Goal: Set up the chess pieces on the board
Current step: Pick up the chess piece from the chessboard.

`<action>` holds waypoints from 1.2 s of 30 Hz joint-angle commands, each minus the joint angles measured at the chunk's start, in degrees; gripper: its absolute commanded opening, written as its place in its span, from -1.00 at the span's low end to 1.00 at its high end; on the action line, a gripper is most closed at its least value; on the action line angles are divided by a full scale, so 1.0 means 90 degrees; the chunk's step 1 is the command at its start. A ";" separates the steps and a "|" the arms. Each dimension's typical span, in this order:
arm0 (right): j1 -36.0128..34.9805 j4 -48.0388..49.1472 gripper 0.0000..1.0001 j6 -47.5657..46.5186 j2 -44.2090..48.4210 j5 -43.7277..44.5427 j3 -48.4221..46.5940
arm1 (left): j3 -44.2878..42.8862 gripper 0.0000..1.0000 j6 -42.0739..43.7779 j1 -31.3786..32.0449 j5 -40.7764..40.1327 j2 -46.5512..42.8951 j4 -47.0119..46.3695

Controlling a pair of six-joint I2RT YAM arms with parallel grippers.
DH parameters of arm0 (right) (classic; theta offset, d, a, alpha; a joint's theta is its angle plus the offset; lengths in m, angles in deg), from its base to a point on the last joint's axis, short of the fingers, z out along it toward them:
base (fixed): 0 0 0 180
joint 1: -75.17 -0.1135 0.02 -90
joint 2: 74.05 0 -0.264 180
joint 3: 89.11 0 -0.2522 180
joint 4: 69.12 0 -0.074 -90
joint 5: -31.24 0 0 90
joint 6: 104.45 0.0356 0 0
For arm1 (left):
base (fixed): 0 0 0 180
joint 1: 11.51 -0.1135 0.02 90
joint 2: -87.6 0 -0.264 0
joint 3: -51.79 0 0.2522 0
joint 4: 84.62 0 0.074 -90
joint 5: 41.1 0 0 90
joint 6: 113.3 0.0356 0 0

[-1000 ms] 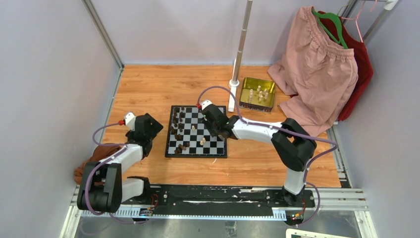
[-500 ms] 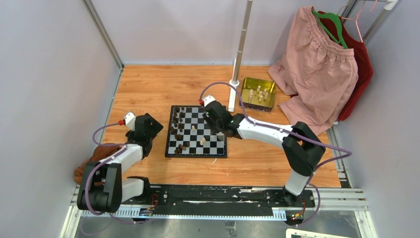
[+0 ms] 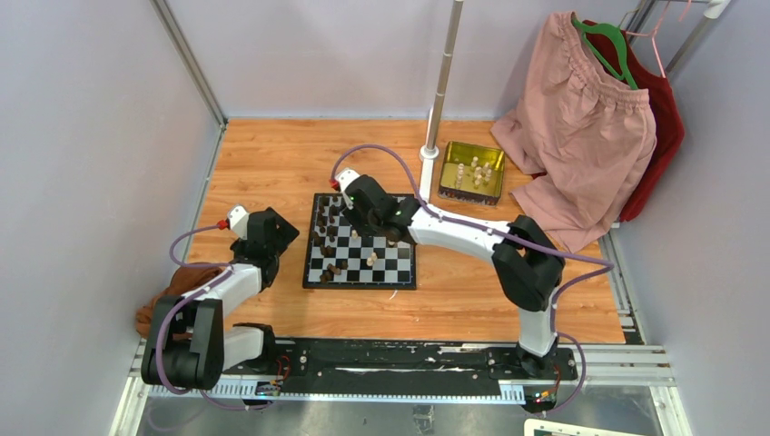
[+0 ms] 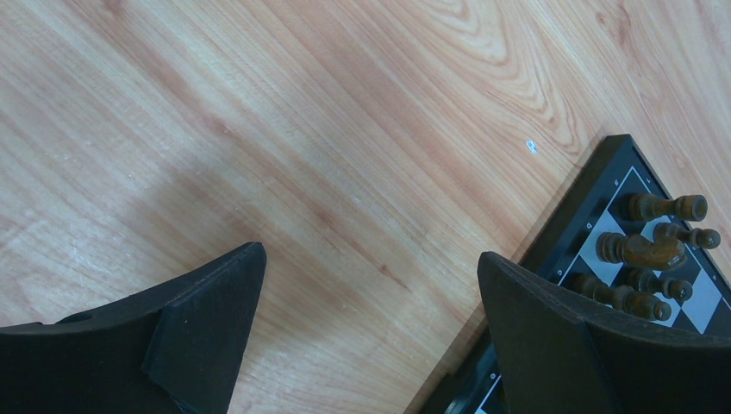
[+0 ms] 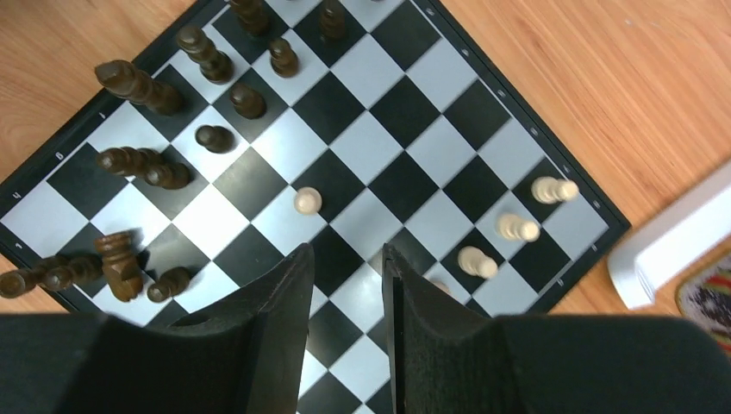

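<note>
Swinging right gripper (image 5: 347,259) from board's (image 3: 399,270) right edge toward its middle over the last second, widening jaws meanwhile; now holding them parted, gripping nothing.
Hovering it over the squares, fingertips just short of lone cream pawn (image 5: 306,200), not touching.
Parking left gripper (image 4: 371,259) beside board's left edge, spread wide, empty, over bare wood.
Listing contents: dark pieces (image 5: 151,90) crowding one edge, some leaning; cream quartet (image 5: 517,228) standing near opposite corner; cream pieces (image 3: 474,173) waiting in tin (image 3: 491,156), well apart from board.
Judging step: filling cream side, far from complete.
Judging next move: either lowering around lone pawn and closing, or returning to tin. Either way calling for fine centring on a piece far narrower than the jaws, and avoiding knocking neighbours.
</note>
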 commanded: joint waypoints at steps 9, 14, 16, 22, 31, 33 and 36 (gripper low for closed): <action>-0.0136 -0.0317 -0.17 -0.0424 -0.0929 -0.0645 -0.0873 | 0.0014 1.00 0.0027 0.0032 -0.0101 -0.0016 -0.0107; -0.0136 -0.0320 -0.16 -0.0422 -0.1135 -0.0757 -0.1062 | 0.0014 1.00 0.0027 0.0026 -0.0106 -0.0022 -0.0105; -0.0136 -0.0335 -0.16 -0.0422 -0.1194 -0.0760 -0.1112 | 0.0005 1.00 0.0027 0.0026 -0.0109 -0.0016 -0.0108; -0.0136 -0.0339 -0.17 -0.0396 -0.1325 -0.0759 -0.1176 | 0.0007 1.00 0.0022 0.0027 -0.0111 -0.0016 -0.0111; -0.0126 -0.0323 -0.19 -0.0373 -0.1484 -0.0741 -0.1223 | 0.0024 1.00 0.0031 0.0029 -0.0105 -0.0052 -0.0130; -0.0117 -0.0321 -0.19 -0.0366 -0.1510 -0.0731 -0.1227 | 0.0024 1.00 0.0037 0.0026 -0.0104 -0.0044 -0.0131; -0.0098 -0.0311 -0.22 -0.0340 -0.1543 -0.0747 -0.1225 | 0.0023 1.00 0.0034 0.0026 -0.0108 -0.0054 -0.0134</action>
